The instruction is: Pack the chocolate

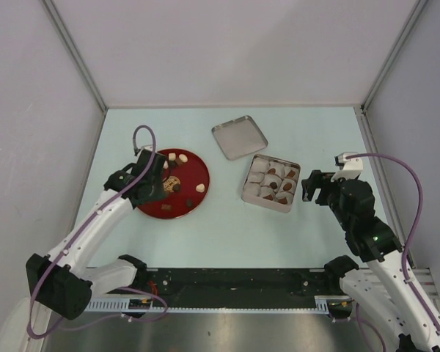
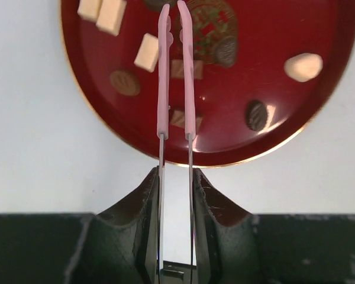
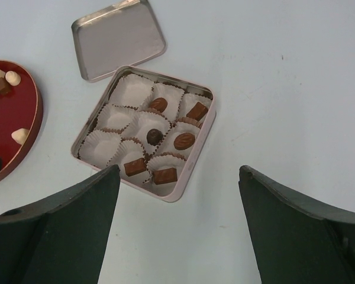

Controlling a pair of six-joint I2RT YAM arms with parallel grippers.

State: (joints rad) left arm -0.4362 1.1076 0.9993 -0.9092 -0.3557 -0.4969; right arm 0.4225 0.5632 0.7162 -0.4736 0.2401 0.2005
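Reaching forward on the left with a low, bent elbow and a downward-tipped left hand [image 2: 175, 12], its thin pink fingers [image 2: 163, 71] drawn almost together, and hovering on the right with a raised right hand [image 1: 309, 189] spread wide apart.

red plate [image 3: 29, 100] cropped, chocolate [image 3: 12, 77] partly cropped

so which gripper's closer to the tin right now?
Right. The right gripper hovers just right of the tin; the left gripper is over the red plate, farther off to its left.
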